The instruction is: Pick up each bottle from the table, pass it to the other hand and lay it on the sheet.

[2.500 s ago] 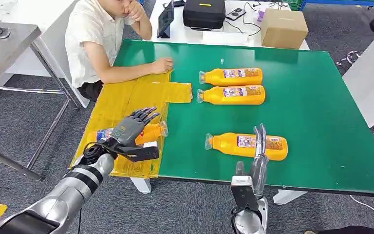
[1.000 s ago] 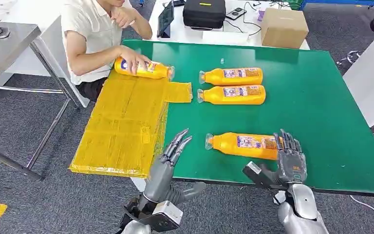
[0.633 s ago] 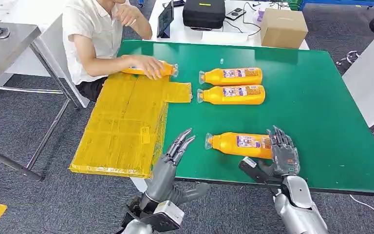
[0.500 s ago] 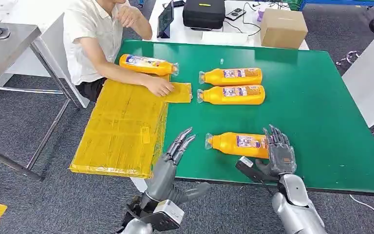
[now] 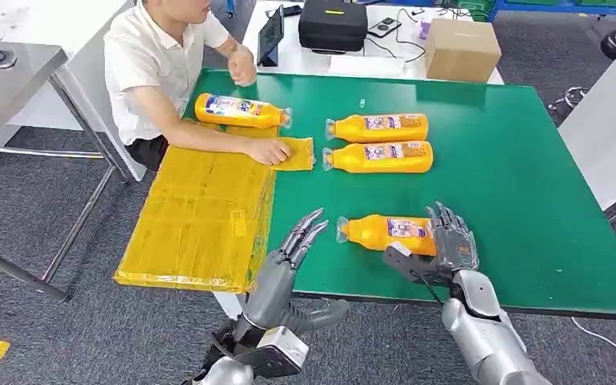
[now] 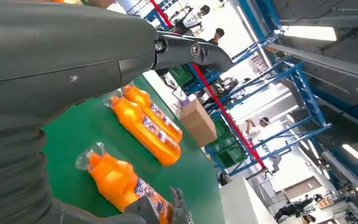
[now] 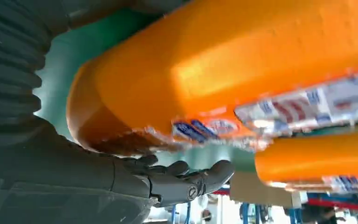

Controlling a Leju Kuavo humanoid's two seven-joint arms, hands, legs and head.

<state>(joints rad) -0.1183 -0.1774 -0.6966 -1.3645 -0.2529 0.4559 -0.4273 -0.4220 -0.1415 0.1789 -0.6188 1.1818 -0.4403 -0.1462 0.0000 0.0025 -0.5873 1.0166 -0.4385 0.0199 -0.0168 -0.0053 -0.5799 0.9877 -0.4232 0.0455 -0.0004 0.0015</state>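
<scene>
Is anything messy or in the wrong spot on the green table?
Nothing is spilled or broken. One oddity: the yellow sheet hangs over the table's edge, and one bottle lies partly on its far end. The person's hand rests on its corner, with that bottle lying just beyond the hand.

Industrial lab hall, blue steel racking point(image 6: 303, 88), green test table point(image 5: 513, 160), equipment case point(image 5: 334, 24), grey carpet floor point(image 5: 40, 208)
</scene>
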